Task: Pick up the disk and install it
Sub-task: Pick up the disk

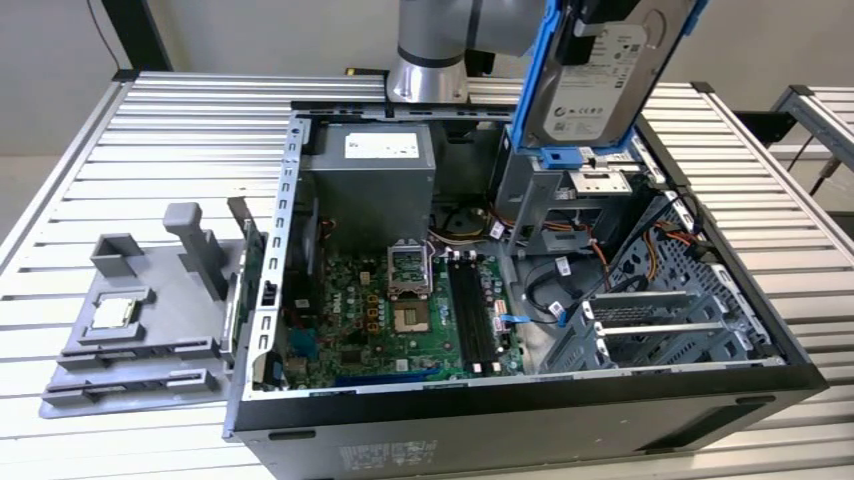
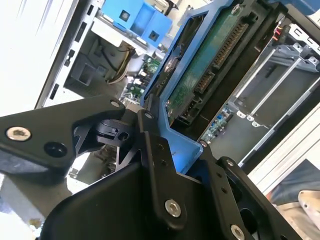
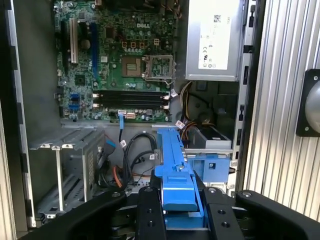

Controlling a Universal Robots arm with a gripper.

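Aloft, flat silver disk [image 1: 603, 78] (blue plastic frame)

Disk [image 1: 603, 85]: smooth silver-grey metal is seen, with a white paper label, framed in glossy blue plastic.
Hand [image 3: 179, 210]: matt black parts are shown, set with bright metal screws.
Surface [image 1: 174, 130]: ribbed pale metal, satin.
Computer case [image 1: 721, 290]: dull grey sheet metal, perforated.
Tray [image 1: 134, 370]: matt grey plastic.

I see a table [image 1: 160, 130] of ribbed pale metal slats across most of the exterior view, evenly and brightly lit. A plain grey wall [image 1: 54, 40] sits in the upper left of the frame, with 1 dark post [image 1: 134, 30] slanting before it. Another slatted frame [image 1: 817, 110] shows at the upper right edge.
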